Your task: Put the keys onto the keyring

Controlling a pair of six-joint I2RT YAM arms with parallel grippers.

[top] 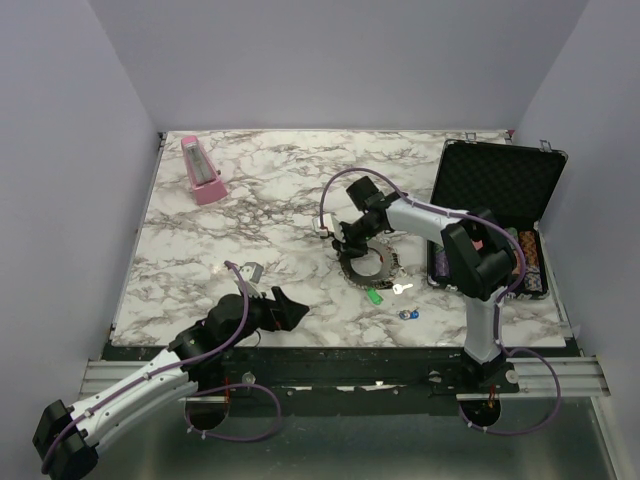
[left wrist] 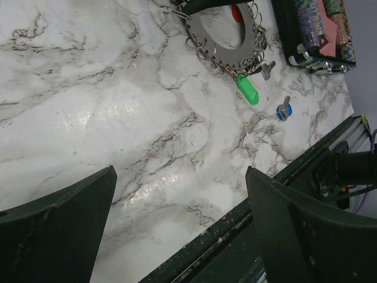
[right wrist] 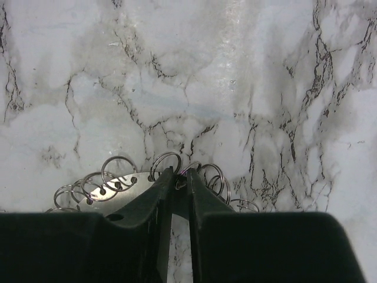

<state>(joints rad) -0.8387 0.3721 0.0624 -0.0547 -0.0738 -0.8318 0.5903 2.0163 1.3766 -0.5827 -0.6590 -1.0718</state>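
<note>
The keyring (top: 366,277) lies flat on the marble table (top: 230,230), a little right of centre. The right gripper (right wrist: 181,175) is down on its 10 o'clock edge, fingers drawn nearly together among the small wire loops hung round the rim. From the wrist view they look clamped on that rim, though I cannot tell whether they have the plate itself or only one loop. A red key (left wrist: 236,13) shows inside the ring's hole, half hidden by that arm. Other keys sit at about 5 o'clock from the ring: a green key (top: 374,296) hung on the rim, a pale key (top: 403,288) hung next to it, and a loose blue key (top: 409,314) nearer the front edge. At 3 o'clock an open black case (top: 495,180) holds rows of coloured chips (top: 530,265). It stands close to the right arm's elbow and takes up most of that side. A pink wedge-shaped object (top: 203,172) stands well apart at 10 o'clock, near the back-left corner. The left gripper (top: 285,308) hangs low over the front edge at 8 o'clock from the ring, its jaws spread wide with nothing between them. Most of the left half of the marble is open. Plain walls close in the left, back and right sides, and a metal rail (top: 350,375) runs along the front.
</note>
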